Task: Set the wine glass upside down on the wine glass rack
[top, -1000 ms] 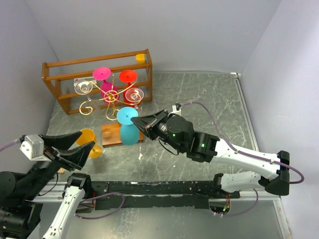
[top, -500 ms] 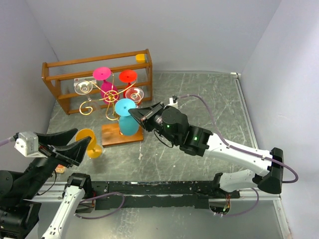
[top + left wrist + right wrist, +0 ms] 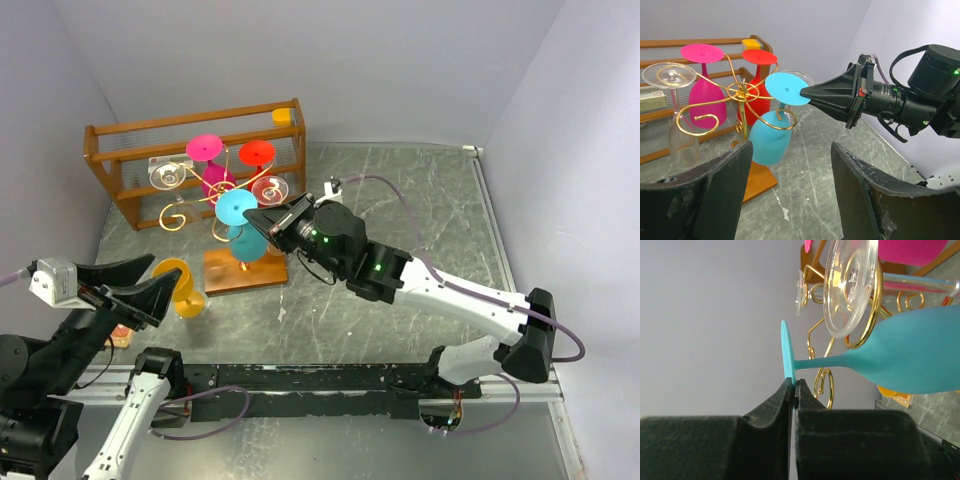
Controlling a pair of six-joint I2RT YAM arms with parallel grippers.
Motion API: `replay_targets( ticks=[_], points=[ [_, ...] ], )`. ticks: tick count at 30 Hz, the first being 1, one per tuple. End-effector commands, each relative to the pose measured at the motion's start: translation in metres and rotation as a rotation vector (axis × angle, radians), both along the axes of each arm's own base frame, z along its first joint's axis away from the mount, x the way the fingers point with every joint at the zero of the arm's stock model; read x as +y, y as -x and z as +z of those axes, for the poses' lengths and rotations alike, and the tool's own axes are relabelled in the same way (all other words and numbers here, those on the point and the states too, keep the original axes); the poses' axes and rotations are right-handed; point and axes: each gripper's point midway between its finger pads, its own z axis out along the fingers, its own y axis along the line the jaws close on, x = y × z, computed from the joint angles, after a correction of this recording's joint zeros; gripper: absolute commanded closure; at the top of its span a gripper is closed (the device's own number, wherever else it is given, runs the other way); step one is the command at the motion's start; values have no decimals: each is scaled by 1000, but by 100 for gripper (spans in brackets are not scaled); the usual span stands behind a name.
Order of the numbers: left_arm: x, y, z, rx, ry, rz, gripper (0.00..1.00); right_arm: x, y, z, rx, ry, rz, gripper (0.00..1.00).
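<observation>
A cyan wine glass [image 3: 243,232] hangs upside down at the gold wire rack [image 3: 215,192], its stem still outside a front scroll arm [image 3: 782,120]. My right gripper [image 3: 258,217] is shut on the rim of its flat foot [image 3: 786,360], as the left wrist view [image 3: 790,88] also shows. The rack stands on a small wooden base [image 3: 235,272] and also holds a pink glass [image 3: 208,160], a red glass [image 3: 257,160] and two clear glasses [image 3: 168,177]. My left gripper [image 3: 140,290] is open and empty, low at the left, near an orange glass [image 3: 180,285] on the table.
A larger orange-brown wooden crate [image 3: 190,135] stands behind the rack against the back wall, with a small yellow block [image 3: 283,116] on its right corner. Grey walls close the table on the left, back and right. The marbled table top [image 3: 420,220] spreads to the right.
My right gripper has carried the cyan glass up and left, away from the base's front and towards the rack's front scroll arm. My left gripper has drawn back slightly to the left.
</observation>
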Motion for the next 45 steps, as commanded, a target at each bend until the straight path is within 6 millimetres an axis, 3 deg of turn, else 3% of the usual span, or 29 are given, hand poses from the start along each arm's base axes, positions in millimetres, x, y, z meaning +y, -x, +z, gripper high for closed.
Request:
replay_targets(
  ticks=[1,14,25,27,32,37,43,45],
  points=[
    [7,-3,8,-16,-5,41,26,9,-4,23,-68,-39,39,100],
    [34,-11,15,-81,-35,203,27,48,7,12,-92,19,220,100],
    [63,-22,4,-19,25,378,27,43,9,6,-101,62,230,100],
    [63,-23,1,2,49,378,26,43,12,7,-103,63,239,100],
    [35,-31,-5,23,55,234,22,39,18,10,-117,72,265,100],
    [39,-48,-15,86,138,278,21,34,25,14,-121,65,287,100],
    [82,-53,-53,268,268,553,26,19,26,10,-109,81,258,100],
    [88,-54,-68,339,285,604,28,13,25,9,-107,90,240,100]
  ],
)
